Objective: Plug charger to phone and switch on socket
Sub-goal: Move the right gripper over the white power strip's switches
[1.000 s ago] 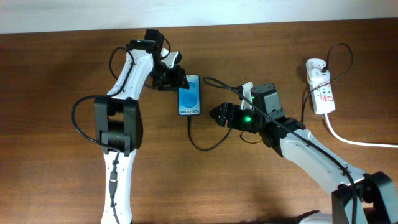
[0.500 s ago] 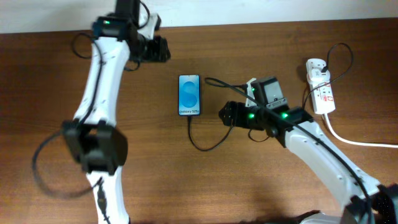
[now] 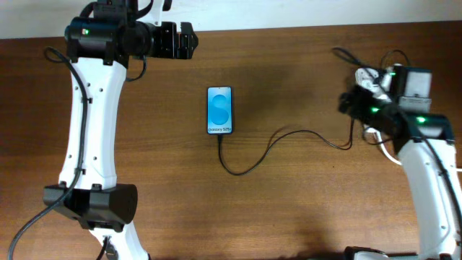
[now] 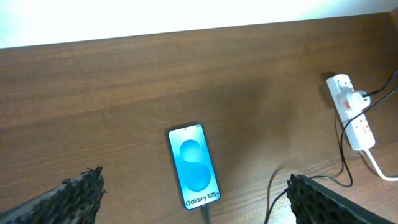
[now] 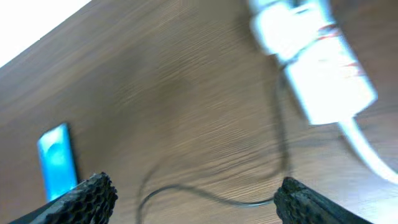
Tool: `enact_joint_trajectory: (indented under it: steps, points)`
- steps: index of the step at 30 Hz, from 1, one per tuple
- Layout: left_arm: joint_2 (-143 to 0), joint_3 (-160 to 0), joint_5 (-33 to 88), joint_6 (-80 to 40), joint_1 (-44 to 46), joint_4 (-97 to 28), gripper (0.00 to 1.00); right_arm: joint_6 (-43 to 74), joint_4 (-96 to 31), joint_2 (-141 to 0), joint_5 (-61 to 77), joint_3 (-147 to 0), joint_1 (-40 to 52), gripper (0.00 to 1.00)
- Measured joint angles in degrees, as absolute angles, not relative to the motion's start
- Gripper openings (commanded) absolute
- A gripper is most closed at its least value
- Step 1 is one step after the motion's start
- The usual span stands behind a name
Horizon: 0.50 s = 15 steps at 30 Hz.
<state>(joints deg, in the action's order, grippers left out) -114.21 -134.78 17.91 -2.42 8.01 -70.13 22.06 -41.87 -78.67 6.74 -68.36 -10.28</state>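
Observation:
The phone lies flat mid-table with its blue screen lit. It also shows in the left wrist view and, blurred, in the right wrist view. The black charger cable is plugged into the phone's bottom edge and curves right toward the white socket, which my right arm partly hides in the overhead view. The socket shows in the left wrist view and right wrist view. My left gripper is open and empty, high at the table's far edge. My right gripper is open and empty, near the socket.
The socket's thick white cord runs off to the right. A charger adapter sits in the socket. The table's far edge meets a white wall.
My right arm swung from beside the phone over to the socket. My left arm drew further up and back from the phone. The cable now lies stretched out to the right.

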Motion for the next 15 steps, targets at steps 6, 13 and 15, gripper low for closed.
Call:
enact_joint_trajectory:
  steps: [6, 13, 15]
  points:
    - [-114.2, -134.8, 17.9, -2.4, 8.0, -70.1, 0.99, 21.8, -36.1, -86.6, -1.1, -68.6, -20.2, 0.90]
    - [-114.2, -134.8, 17.8, -2.4, 8.0, -70.3, 0.99, 21.9, -24.7, -99.4, -2.6, -68.7, -25.1, 0.94]
    - [-114.2, -134.8, 17.8, -2.4, 8.0, -70.3, 0.99, 21.9, -21.5, -102.7, -2.6, -68.7, -25.2, 0.96]
